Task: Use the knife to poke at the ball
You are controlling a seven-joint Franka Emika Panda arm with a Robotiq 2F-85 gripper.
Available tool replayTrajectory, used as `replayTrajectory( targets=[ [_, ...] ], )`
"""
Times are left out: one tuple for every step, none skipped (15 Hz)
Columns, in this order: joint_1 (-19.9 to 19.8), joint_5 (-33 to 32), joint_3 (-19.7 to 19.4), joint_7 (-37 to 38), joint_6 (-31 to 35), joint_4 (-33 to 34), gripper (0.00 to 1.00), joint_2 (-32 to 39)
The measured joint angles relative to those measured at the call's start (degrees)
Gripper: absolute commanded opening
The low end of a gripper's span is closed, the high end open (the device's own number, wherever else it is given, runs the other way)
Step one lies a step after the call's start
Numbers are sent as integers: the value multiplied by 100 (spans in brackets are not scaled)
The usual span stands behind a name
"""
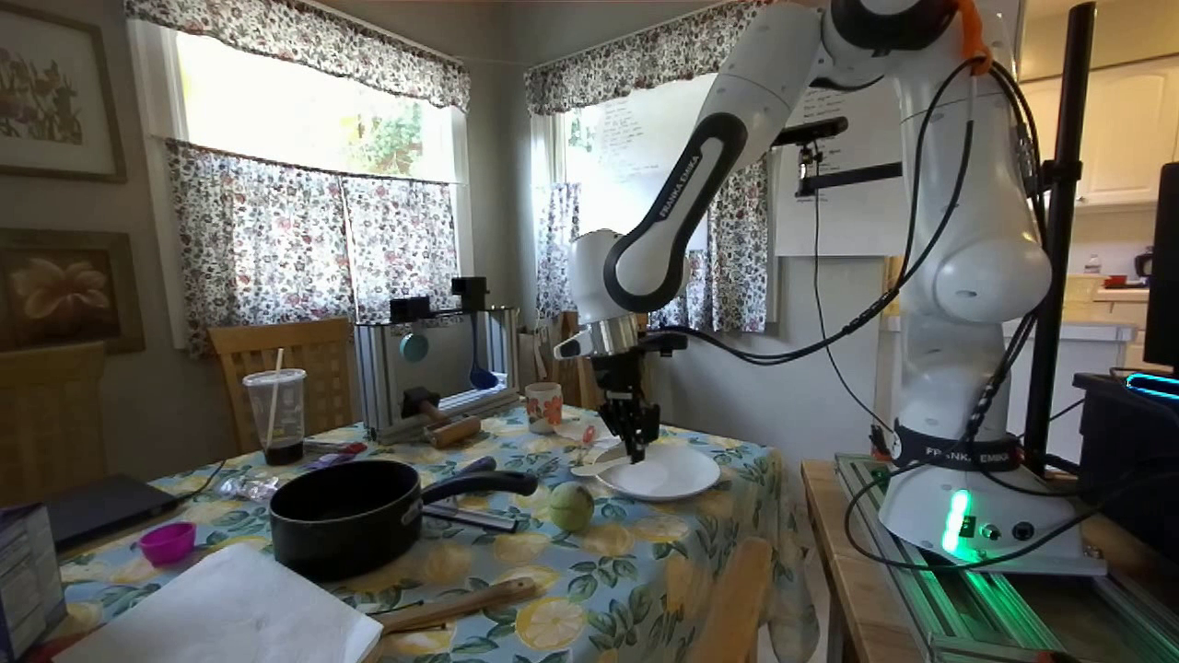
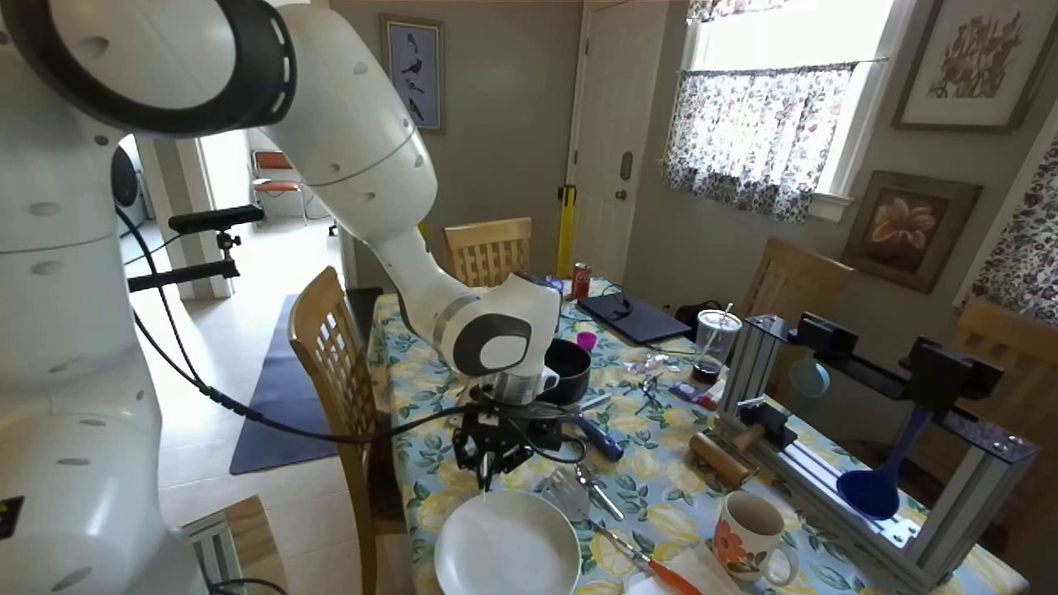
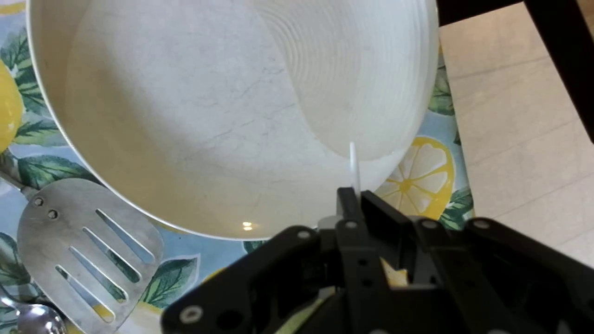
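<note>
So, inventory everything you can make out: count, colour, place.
Table: 1, blue lemon cloth, by windows
Plate: 1, white, on table
Ball: 1, yellow-green, near plate
Knife, likely: 1, white, at plate's rim
Spatula: 1, silver, beside plate
Pot: 1, black, on table
Small cup: 1, pink, near pot
Rack: 1, silver, on table
Ladle: 1, blue, hung on rack
Mug: 1, white-orange, by rack
Drink cup: 1, clear, by rack
Laptop: 1, black, on table
Can: 1, red, near laptop
Other utensils: several, mixed, on table
Chairs: at least 4, tan, around table
Pictures: 3, mixed, on walls
Curtains: several, floral, at windows
Arm: 1, white, over table
Hand: 1, black, closed on knife
</note>
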Motion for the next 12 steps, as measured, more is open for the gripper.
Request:
replayTrajectory(
  targets=[
    [2, 0, -9, 0, 0, 0, 8, 0],
    [4, 0, -14, 0, 0, 1, 8, 0],
    [7, 0, -19, 0, 0, 1, 8, 0],
    [10, 0, -20, 0, 0, 1, 8, 0],
    [11, 0, -21, 0, 0, 1, 8, 0],
    [11, 0, -22, 0, 0, 2, 8, 0],
    [12, 0, -23, 0, 0, 2, 2, 0],
    [12, 0, -23, 0, 0, 2, 2, 0],
    [30, 0, -43, 0, 0, 2, 2, 0],
    [58, 0, -75, 0, 0, 3, 2, 1],
    [89, 0, -112, 0, 1, 4, 2, 3],
    [114, -7, -139, 0, 2, 5, 2, 7]
  ],
)
